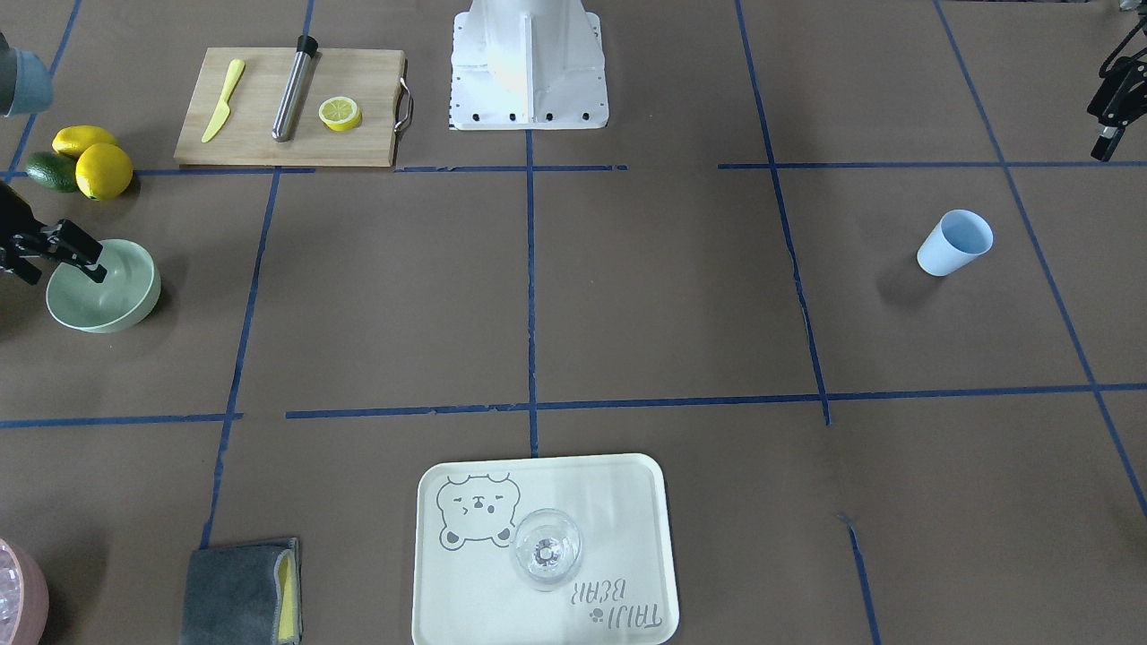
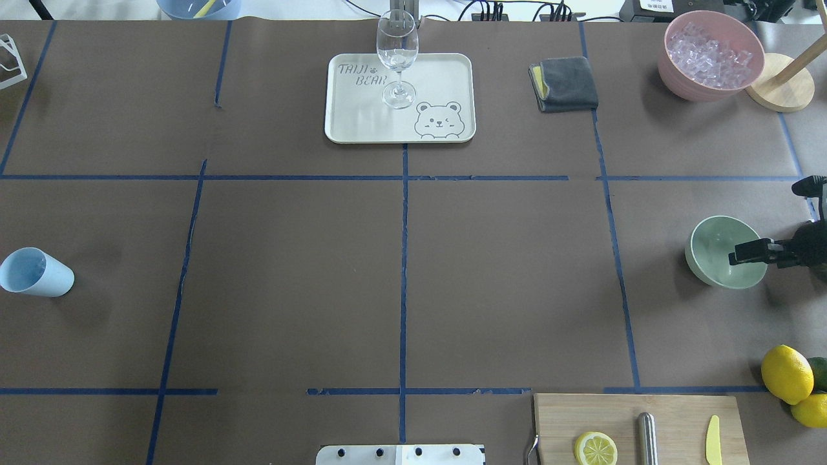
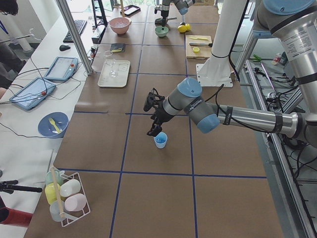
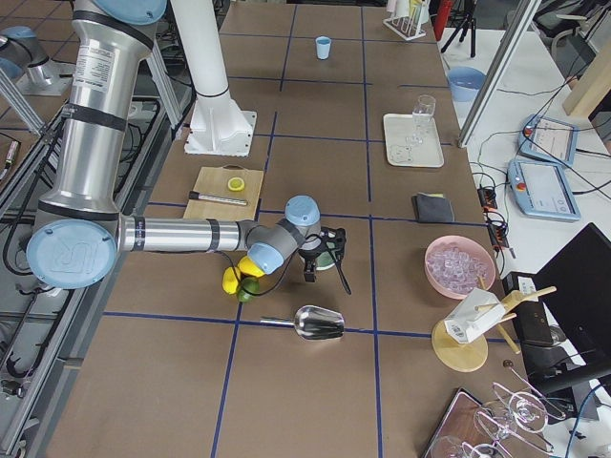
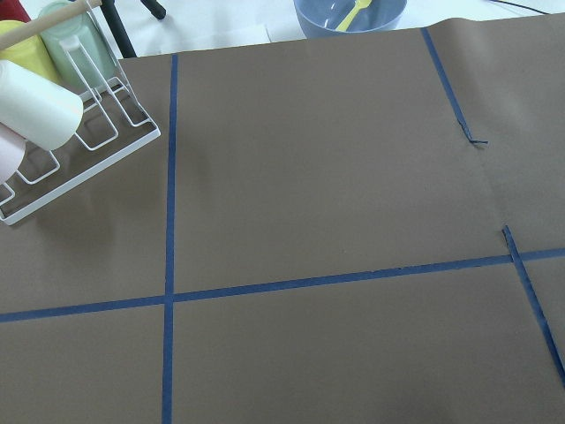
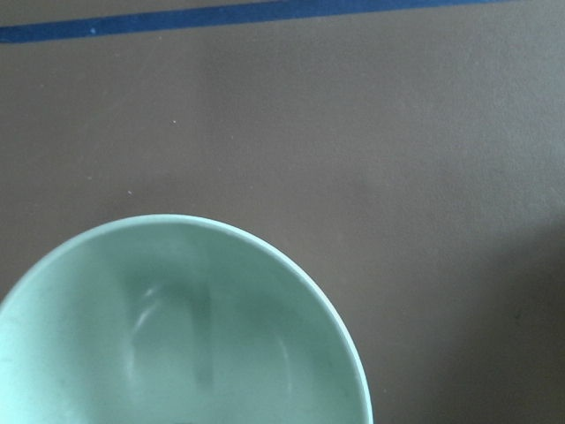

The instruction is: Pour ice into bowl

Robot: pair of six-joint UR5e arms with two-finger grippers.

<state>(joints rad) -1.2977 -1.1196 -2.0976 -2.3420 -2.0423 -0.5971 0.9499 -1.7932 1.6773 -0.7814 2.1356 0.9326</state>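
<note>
The pale mint-green bowl (image 2: pixel 714 258) stands near the table's right edge and looks empty in the right wrist view (image 6: pixel 177 344). My right gripper (image 2: pixel 743 253) points down over the bowl's rim and looks open, one finger (image 1: pixel 85 255) over the inside. The ice (image 2: pixel 709 53) lies heaped in a pink bowl (image 2: pixel 675 81) at the far right corner. My left gripper (image 1: pixel 1109 134) hangs at the table's left end, apart from a light blue cup (image 2: pixel 35 274), and looks open in the exterior left view (image 3: pixel 151 119).
A metal scoop (image 4: pixel 320 324) lies near the table's right end. Lemons and a lime (image 2: pixel 788 374) sit beside a cutting board (image 2: pixel 678 413) carrying a lemon half, muddler and knife. A tray (image 2: pixel 362 123) with a wine glass and a folded cloth (image 2: pixel 568 84) are at the far side.
</note>
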